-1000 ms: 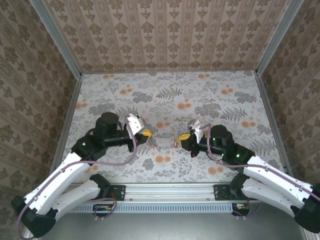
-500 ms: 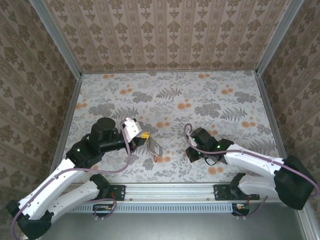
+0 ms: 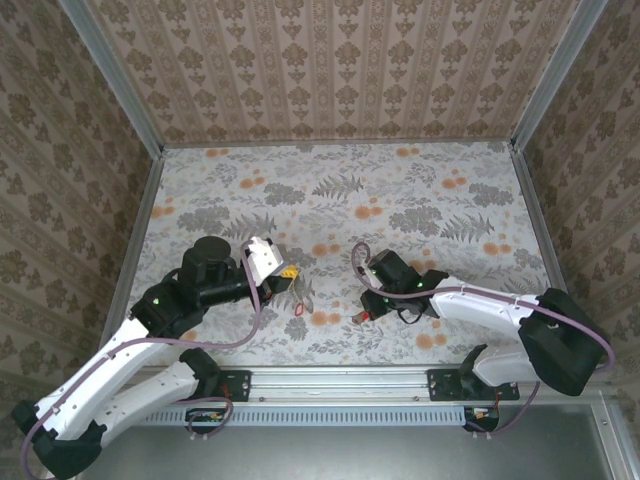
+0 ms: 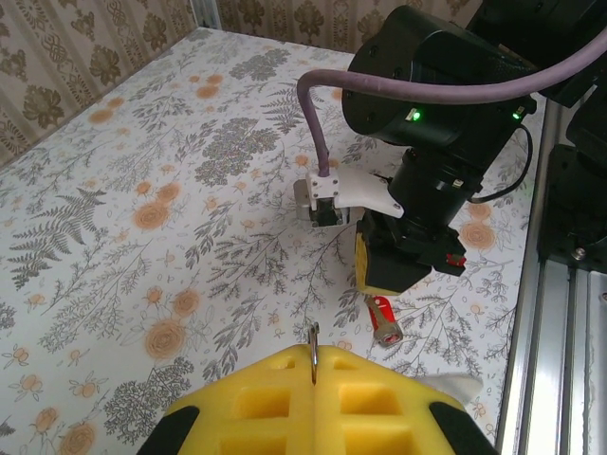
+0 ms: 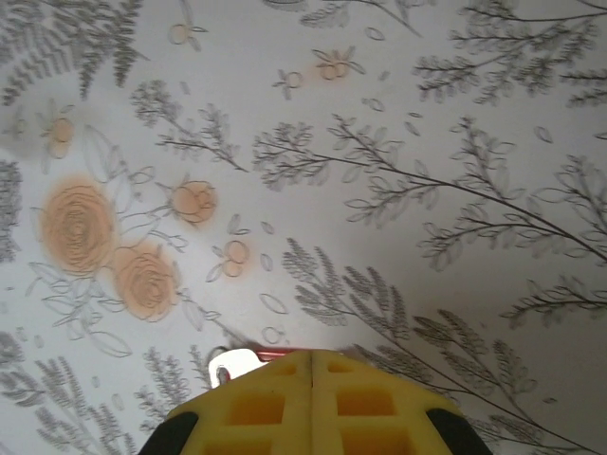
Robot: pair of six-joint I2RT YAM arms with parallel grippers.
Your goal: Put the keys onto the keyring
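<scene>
Left claw (image 3: 287,272) was clamped on the keyring (image 3: 301,294), yellow pads (image 4: 256,403) pressed together. In the left wrist view a thin metal edge of the keyring (image 4: 313,339) stuck out from the seam between them. The loop hung from the claw over the worktop (image 3: 330,190), near its front middle. Right claw (image 3: 366,310) pointed down at the worktop just right of the keyring, shut tight on a red key (image 4: 382,319). The right wrist view showed that red key (image 5: 237,359) poking out past the pads. Another red key head (image 3: 298,309) sat at the keyring's lower end; could not tell if it was threaded.
</scene>
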